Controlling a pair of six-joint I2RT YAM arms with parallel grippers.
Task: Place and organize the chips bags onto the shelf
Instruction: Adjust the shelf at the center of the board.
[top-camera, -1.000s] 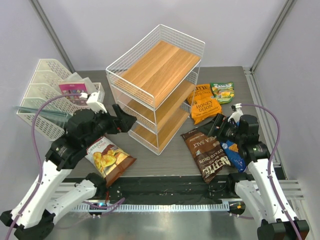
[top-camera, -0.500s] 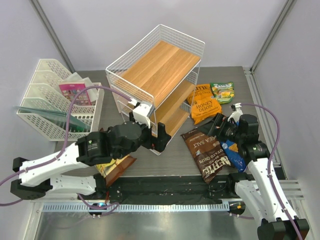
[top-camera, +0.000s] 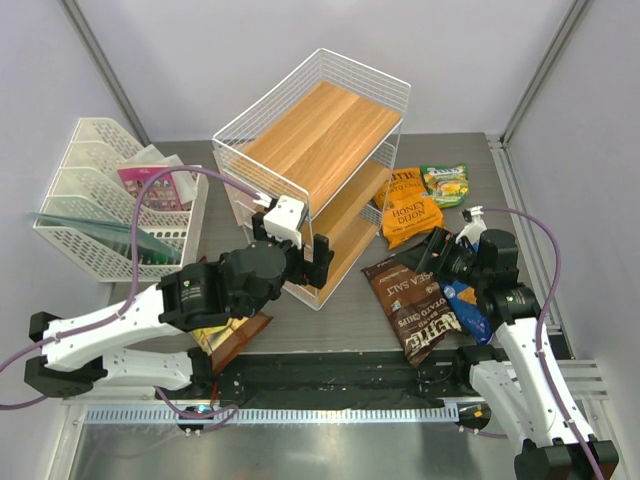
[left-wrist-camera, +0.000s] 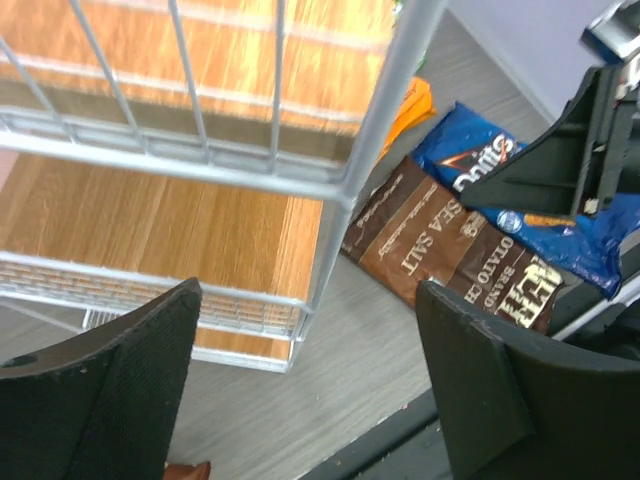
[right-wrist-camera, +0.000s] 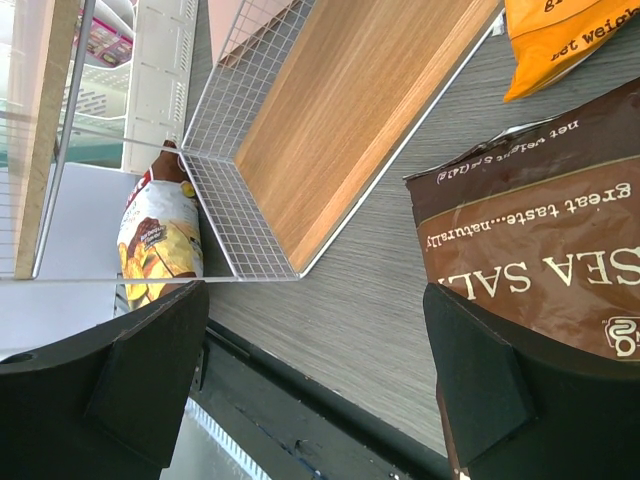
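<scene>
Left arm (top-camera: 130, 318) stretches inward, left fingers (left-wrist-camera: 110, 390) spread and empty; right arm (top-camera: 522, 335) bent, right fingers (right-wrist-camera: 130, 380) spread.

I counted five chip bags (top-camera: 410, 300), one wire shelf (top-camera: 320, 135), one white file tray (top-camera: 75, 215), one pink packet (top-camera: 148, 185) and two robot arms (top-camera: 525, 340).

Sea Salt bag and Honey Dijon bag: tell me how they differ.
The Sea Salt bag is dark brown; the Honey Dijon bag is orange. The Sea Salt bag looks larger than the Honey Dijon bag. The Sea Salt bag lies nearer the table's front edge; the Honey Dijon bag lies farther back, beside the green bag. Both lie flat, right of the shelf, not on it.
</scene>
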